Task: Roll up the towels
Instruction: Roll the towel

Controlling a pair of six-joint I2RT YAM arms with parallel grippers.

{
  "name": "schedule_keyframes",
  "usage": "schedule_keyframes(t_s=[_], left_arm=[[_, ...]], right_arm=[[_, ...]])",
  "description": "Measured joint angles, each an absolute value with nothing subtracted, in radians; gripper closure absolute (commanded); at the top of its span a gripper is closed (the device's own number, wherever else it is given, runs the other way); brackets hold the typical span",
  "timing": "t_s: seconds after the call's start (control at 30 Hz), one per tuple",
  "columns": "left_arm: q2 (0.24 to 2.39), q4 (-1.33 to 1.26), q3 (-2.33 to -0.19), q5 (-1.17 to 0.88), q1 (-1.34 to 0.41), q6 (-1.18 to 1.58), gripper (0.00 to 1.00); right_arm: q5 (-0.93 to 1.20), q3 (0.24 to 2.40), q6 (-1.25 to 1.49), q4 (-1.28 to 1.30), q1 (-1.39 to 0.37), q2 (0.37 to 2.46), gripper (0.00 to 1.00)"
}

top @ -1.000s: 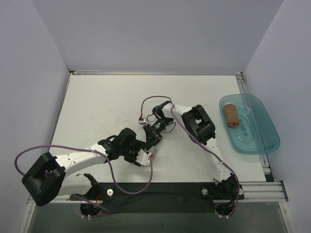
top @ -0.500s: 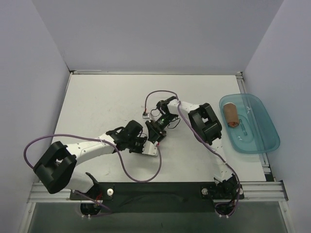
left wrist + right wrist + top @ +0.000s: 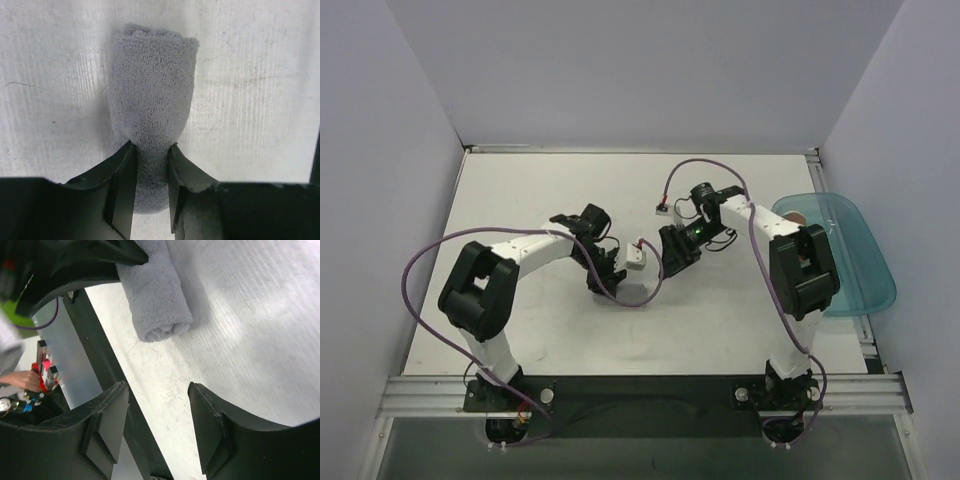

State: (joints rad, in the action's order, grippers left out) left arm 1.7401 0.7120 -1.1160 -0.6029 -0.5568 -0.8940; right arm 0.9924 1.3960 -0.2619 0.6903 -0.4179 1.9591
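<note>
The light grey towel [image 3: 152,95] lies rolled into a tight cylinder on the white table. My left gripper [image 3: 150,165] is shut on the near end of the roll, one finger on each side. In the right wrist view the same grey roll [image 3: 156,295] lies ahead with its spiral end facing the camera. My right gripper [image 3: 157,390] stands open over bare table, a short way off the roll. From above, the left gripper [image 3: 608,275] and right gripper [image 3: 671,260] face each other mid-table. The rust-brown towel [image 3: 799,215] shows only as a sliver in the tray, behind the right arm.
A translucent teal tray [image 3: 860,275] sits at the table's right edge. Purple cables [image 3: 430,262] loop from both wrists over the table. White walls close off the back and both sides. A dark rail [image 3: 640,392] runs along the near edge.
Both arms have shifted a little over mid-table. The left gripper has closed on the grey roll. The right gripper has opened and drawn back to the right.
</note>
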Motion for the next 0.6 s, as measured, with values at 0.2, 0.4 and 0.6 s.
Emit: schedule_keyframes(t_s=[0.2,0.4,0.6], left_arm=[[1.876,0.871,-1.267,-0.678,-0.516,-0.907,0.74],[2.0,1.006,-1.392,-0.759,-0.477,-0.914,0.75],[2.094,1.113,-1.486,-0.813,-0.45,-0.918,0.78]], right_arm=[[0.956,1.32,-0.288,0.66,-0.336,1.765,0.54],[0.902,1.249,-0.346,0.649,-0.377,1.514,0.55],[0.74,1.181,-0.418,0.653,-0.594,1.353,0.48]])
